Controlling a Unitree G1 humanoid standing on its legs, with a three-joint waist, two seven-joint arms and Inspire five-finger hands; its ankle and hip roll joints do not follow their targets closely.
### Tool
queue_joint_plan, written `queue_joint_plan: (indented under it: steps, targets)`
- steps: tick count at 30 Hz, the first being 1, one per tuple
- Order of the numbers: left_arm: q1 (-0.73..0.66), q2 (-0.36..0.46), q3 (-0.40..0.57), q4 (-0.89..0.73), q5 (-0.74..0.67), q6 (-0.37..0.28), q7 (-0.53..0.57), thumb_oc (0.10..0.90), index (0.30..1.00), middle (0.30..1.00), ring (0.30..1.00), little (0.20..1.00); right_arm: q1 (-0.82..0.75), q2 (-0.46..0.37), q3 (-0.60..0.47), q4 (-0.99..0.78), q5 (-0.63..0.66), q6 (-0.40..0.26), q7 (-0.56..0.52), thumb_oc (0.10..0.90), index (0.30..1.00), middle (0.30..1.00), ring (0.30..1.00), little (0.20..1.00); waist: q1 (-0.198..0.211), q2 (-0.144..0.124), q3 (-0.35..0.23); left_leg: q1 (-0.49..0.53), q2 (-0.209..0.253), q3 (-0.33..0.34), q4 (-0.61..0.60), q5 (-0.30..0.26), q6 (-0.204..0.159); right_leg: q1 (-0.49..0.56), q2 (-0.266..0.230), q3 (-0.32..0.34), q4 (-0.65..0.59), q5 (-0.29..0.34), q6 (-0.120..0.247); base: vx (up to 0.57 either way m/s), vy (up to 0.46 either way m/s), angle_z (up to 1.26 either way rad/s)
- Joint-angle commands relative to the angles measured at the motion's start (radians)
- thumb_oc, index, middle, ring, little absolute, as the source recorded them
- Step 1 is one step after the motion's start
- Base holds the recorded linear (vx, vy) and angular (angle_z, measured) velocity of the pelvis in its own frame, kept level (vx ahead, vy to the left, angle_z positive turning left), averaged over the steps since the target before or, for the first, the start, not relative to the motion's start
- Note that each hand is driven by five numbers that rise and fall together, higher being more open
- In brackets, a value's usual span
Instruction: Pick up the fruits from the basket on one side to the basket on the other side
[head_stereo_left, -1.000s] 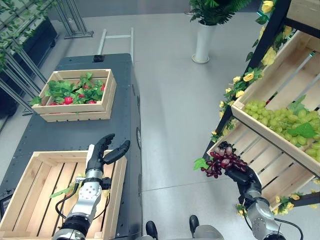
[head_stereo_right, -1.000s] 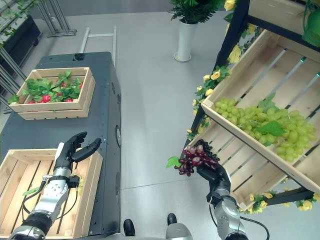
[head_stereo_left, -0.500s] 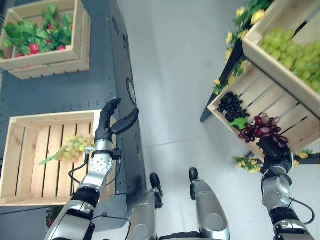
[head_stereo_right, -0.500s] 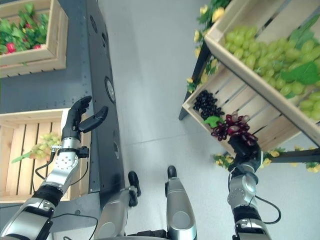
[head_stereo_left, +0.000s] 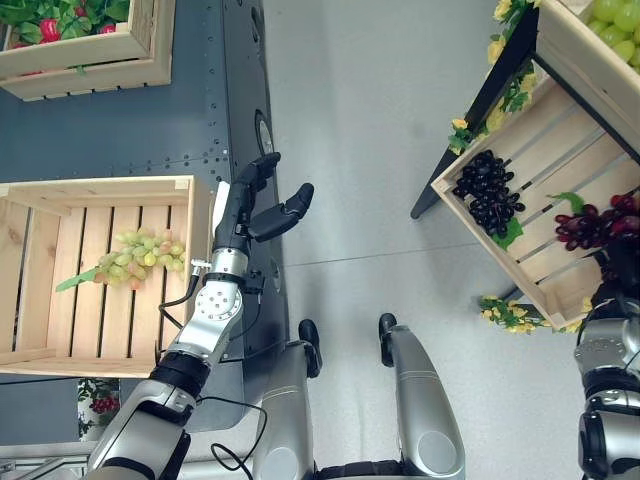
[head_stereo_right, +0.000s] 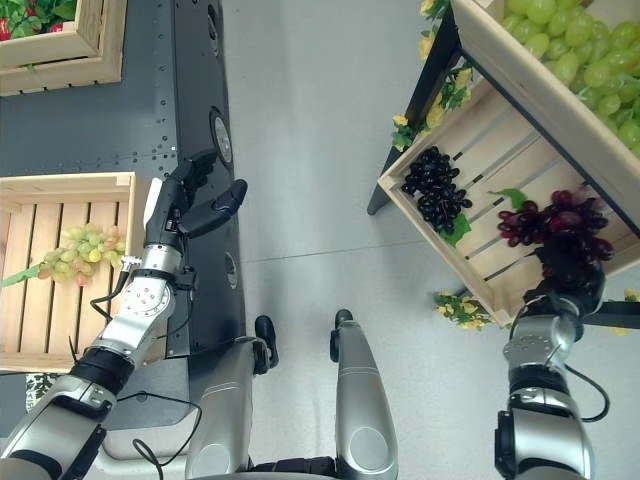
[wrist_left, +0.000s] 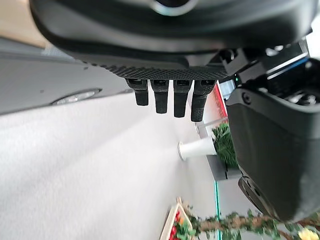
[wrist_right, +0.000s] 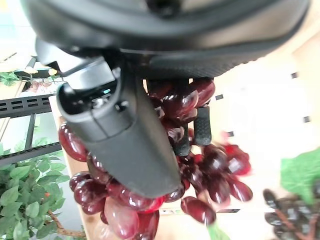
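Note:
My right hand (head_stereo_right: 568, 272) is shut on a bunch of dark red grapes (head_stereo_right: 552, 218), held over the lower shelf crate (head_stereo_right: 432, 250) on my right. In the right wrist view the thumb (wrist_right: 125, 135) and fingers curl round the red grapes (wrist_right: 220, 172). A bunch of black grapes (head_stereo_left: 487, 195) lies in that same crate, to the left of the red bunch. My left hand (head_stereo_left: 250, 210) is open and holds nothing, beside the near wooden crate (head_stereo_left: 100, 186) on the dark table (head_stereo_left: 130, 130). A green grape bunch (head_stereo_left: 135, 255) lies inside that crate.
A second crate of red fruit and green leaves (head_stereo_left: 80, 40) stands farther back on the table. The upper shelf crate holds green grapes (head_stereo_right: 560, 40). Yellow flowers (head_stereo_left: 505, 310) trim the black shelf frame. Bare grey floor separates table and shelf.
The camera has tilted down and the whole picture has shifted. My right hand has carried the red grapes farther right along the lower shelf crate, uncovering the black grapes. My left hand stays open.

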Motion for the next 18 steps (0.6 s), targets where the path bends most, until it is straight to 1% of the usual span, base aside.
queue_joint_plan:
  steps: [1, 3, 4, 6, 8, 12, 17, 18]
  targets:
    - [-0.05, 0.082, -0.008, -0.155, 0.012, -0.089, -0.005, 0.8, 0.9, 0.9, 0.9, 0.9, -0.058, -0.137, -0.06, 0.006, 0.029, -0.031, 0.014, 0.4, 0.3, 0.3, 0.3, 0.3, 0.016, -0.029, -0.021, 0.044, -0.069, 0.045, 0.082, -0.136, 0.052, 0.078, 0.055, -0.065, -0.015, 0.021, -0.062, 0.01, -0.044, -0.01]
    - [-0.057, 0.109, -0.024, -0.187, 0.0, -0.073, -0.005, 0.8, 0.9, 0.9, 0.9, 0.9, -0.074, -0.164, -0.052, 0.016, 0.015, -0.011, 0.002, 0.4, 0.3, 0.3, 0.3, 0.3, 0.022, -0.032, -0.018, 0.03, -0.068, 0.04, 0.092, -0.136, 0.053, 0.065, 0.053, -0.064, -0.004, 0.022, -0.059, 0.0, -0.047, 0.1]
    - [-0.062, 0.124, -0.03, -0.201, -0.013, -0.07, -0.009, 0.8, 0.9, 0.9, 0.9, 0.9, -0.083, -0.181, -0.046, 0.028, -0.023, 0.008, 0.001, 0.4, 0.3, 0.3, 0.3, 0.3, 0.025, -0.035, -0.017, 0.023, -0.068, 0.038, 0.097, -0.137, 0.055, 0.058, 0.053, -0.064, 0.0, 0.023, -0.056, 0.0, -0.055, 0.1]
    - [-0.065, 0.132, -0.034, -0.204, -0.021, -0.073, -0.013, 0.8, 0.9, 0.9, 0.9, 0.9, -0.092, -0.192, -0.034, 0.047, -0.062, 0.018, -0.005, 0.4, 0.3, 0.3, 0.3, 0.3, 0.029, -0.038, -0.018, 0.019, -0.065, 0.036, 0.102, -0.138, 0.055, 0.053, 0.052, -0.066, 0.004, 0.024, -0.054, 0.01, -0.042, 0.04]
    - [-0.07, 0.144, -0.036, -0.212, -0.026, -0.077, -0.014, 0.8, 0.9, 0.9, 0.9, 0.9, -0.095, -0.213, -0.014, 0.074, -0.109, 0.046, -0.017, 0.4, 0.3, 0.3, 0.3, 0.3, 0.033, -0.045, -0.015, 0.014, -0.061, 0.036, 0.105, -0.137, 0.057, 0.05, 0.053, -0.068, 0.004, 0.028, -0.05, 0.01, -0.049, 0.04]
    - [-0.077, 0.168, -0.043, -0.232, -0.033, -0.067, -0.019, 0.8, 0.9, 0.9, 0.9, 0.9, -0.088, -0.243, 0.004, 0.104, -0.163, 0.083, -0.002, 0.4, 0.3, 0.3, 0.3, 0.3, 0.038, -0.055, -0.015, 0.008, -0.055, 0.032, 0.109, -0.139, 0.061, 0.045, 0.054, -0.075, 0.001, 0.035, -0.043, 0.01, -0.057, 0.03]
    - [-0.082, 0.193, -0.044, -0.235, -0.04, -0.075, -0.037, 0.8, 0.9, 0.9, 0.9, 0.9, -0.075, -0.265, 0.042, 0.11, -0.251, 0.132, 0.037, 0.4, 0.3, 0.3, 0.3, 0.3, 0.041, -0.068, -0.015, -0.001, -0.048, 0.03, 0.113, -0.138, 0.062, 0.04, 0.053, -0.083, -0.002, 0.042, -0.039, -0.01, -0.063, 0.02]
    - [-0.082, 0.196, -0.044, -0.238, -0.04, -0.075, -0.039, 0.8, 0.9, 0.9, 0.9, 0.9, -0.075, -0.267, 0.053, 0.106, -0.257, 0.14, 0.034, 0.529, 0.493, 0.493, 0.493, 0.493, 0.041, -0.07, -0.015, -0.002, -0.047, 0.03, 0.114, -0.138, 0.062, 0.04, 0.053, -0.085, -0.004, 0.043, -0.04, -0.02, -0.047, 0.03]
